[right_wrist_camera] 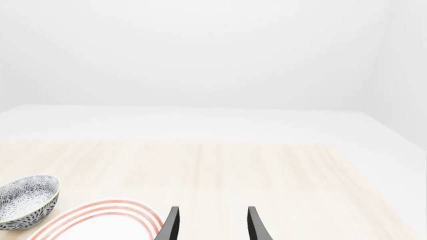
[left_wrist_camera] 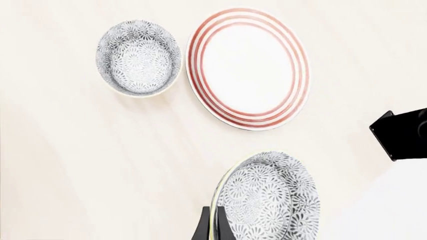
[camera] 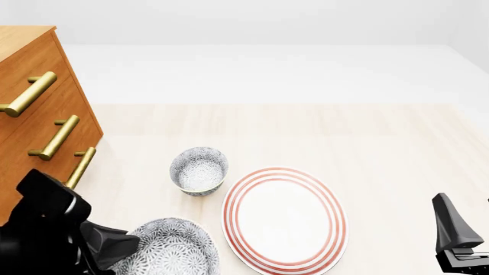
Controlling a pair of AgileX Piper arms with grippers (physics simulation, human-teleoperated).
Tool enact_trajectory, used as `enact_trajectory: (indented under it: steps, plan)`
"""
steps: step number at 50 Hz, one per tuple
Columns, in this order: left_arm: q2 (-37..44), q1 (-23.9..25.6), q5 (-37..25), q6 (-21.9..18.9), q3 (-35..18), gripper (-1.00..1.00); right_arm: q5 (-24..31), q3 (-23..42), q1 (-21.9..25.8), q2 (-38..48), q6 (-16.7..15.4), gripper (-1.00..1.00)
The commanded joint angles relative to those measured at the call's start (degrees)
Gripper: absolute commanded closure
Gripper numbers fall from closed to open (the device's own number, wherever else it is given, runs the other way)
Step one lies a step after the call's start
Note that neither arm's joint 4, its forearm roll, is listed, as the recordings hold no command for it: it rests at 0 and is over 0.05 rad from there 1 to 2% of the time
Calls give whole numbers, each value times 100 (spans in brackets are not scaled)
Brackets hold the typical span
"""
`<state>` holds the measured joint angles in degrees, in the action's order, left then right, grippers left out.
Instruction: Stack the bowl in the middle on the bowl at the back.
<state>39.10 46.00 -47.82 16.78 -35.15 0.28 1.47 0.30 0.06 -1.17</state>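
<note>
The bowl in the middle (camera: 174, 250), wide, shallow and grey-speckled, sits near the front left. My left gripper (camera: 128, 243) is shut on its left rim. In the left wrist view this bowl (left_wrist_camera: 268, 197) looks tilted, its rim pinched between the dark fingers (left_wrist_camera: 203, 227). The bowl at the back (camera: 198, 170) is narrower and deeper with the same pattern. It stands upright behind the held bowl, and it also shows in the wrist views (left_wrist_camera: 138, 57) (right_wrist_camera: 25, 201). My right gripper (right_wrist_camera: 212, 225) is open and holds nothing, low at the front right (camera: 456, 238).
A white plate with red rings (camera: 284, 218) lies flat right of both bowls, close to them (left_wrist_camera: 248, 67). A wooden dresser with brass handles (camera: 38, 120) stands along the left side. The right arm (left_wrist_camera: 400, 132) shows as a black shape in the left wrist view.
</note>
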Motion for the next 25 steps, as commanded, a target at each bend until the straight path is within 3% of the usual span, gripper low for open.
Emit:
enact_trajectory:
  steps: [1,25]
  plan:
    - [-187,568,-8,425,290,100,-4,12,2,1,-21,-100]
    - [-183,996,462,1055,1028,100,-8,11,2,1,-24,-100]
